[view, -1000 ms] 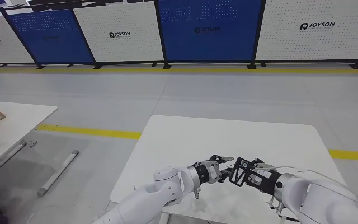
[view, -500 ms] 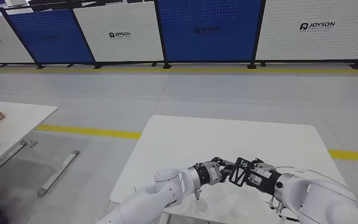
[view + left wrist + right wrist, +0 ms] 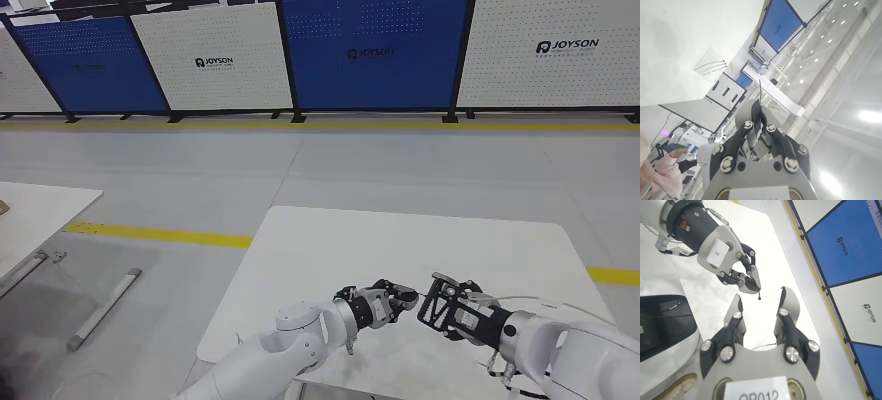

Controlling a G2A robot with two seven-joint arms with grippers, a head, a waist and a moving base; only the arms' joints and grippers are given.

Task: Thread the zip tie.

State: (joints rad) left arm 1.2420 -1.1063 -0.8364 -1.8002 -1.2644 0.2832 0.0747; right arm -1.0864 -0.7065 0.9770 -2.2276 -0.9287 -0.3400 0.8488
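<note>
Jaws: left pair pinches the zip tie [image 3: 759,298], whereas the right pair (spread wide) has just backed away from it, leaving threading still to do.

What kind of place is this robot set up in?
Most likely a factory-style test hall or robotics lab: blue and white pegboard partitions fence the area, a yellow line marks the grey floor, and a white work table stands under high ceiling lights.
</note>
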